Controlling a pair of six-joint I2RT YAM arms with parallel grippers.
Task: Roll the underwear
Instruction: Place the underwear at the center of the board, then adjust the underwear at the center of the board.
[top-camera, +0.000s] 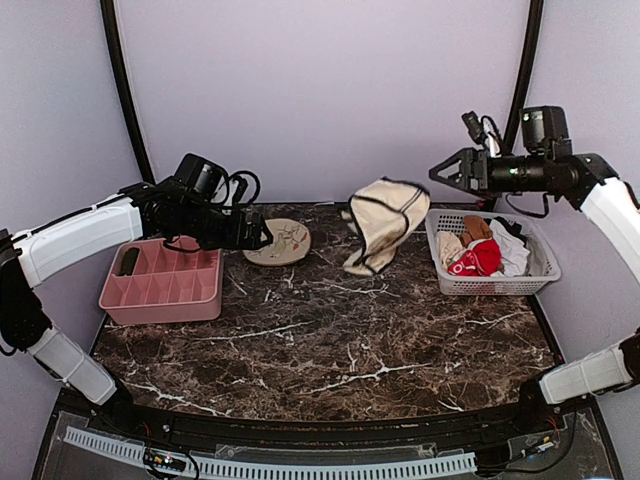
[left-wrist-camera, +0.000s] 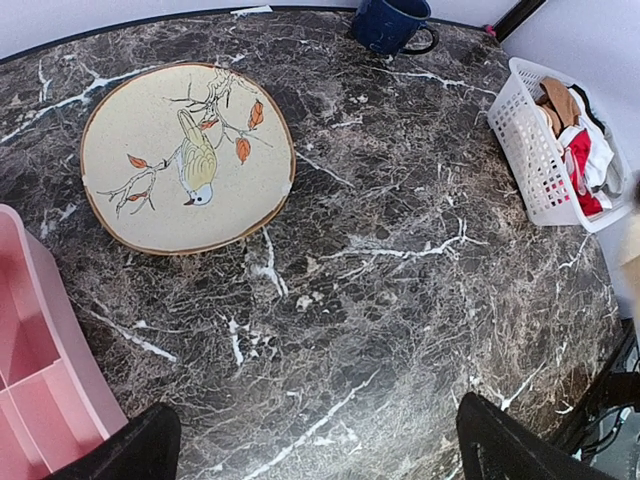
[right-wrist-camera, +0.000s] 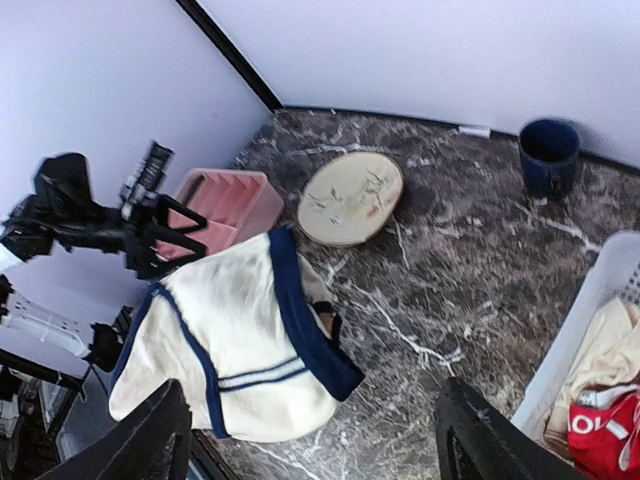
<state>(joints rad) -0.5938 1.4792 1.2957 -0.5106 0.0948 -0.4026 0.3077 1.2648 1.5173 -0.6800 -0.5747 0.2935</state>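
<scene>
Count: 1 underwear (top-camera: 384, 224), cream with dark trim; 1 round plate (top-camera: 279, 241) with a bird painted on it; 1 pink divided tray (top-camera: 163, 280); 1 white basket (top-camera: 490, 252) of mixed clothes, 1 red garment (top-camera: 479, 258) on top; 1 dark blue mug (left-wrist-camera: 391, 22); 2 arms.

Underwear sits up off the bench (top-camera: 330, 350) between plate and basket, bunched, just off the tips of the right claw (top-camera: 438, 172); can't tell if its lower edge touches the top. Right claw: fingers spread apart, nothing pinched between them, held high over the basket's left end. Left claw (top-camera: 258, 236): spread fully wide, holding nothing, well above the bench beside the plate and above the tray's far edge.

Bench: dark brown marble look with white veins, plate and mug toward the back, tray at left, basket at right. Room: pale lilac walls; black poles in both back corners; white slotted cable duct (top-camera: 300, 466) along the near edge.
</scene>
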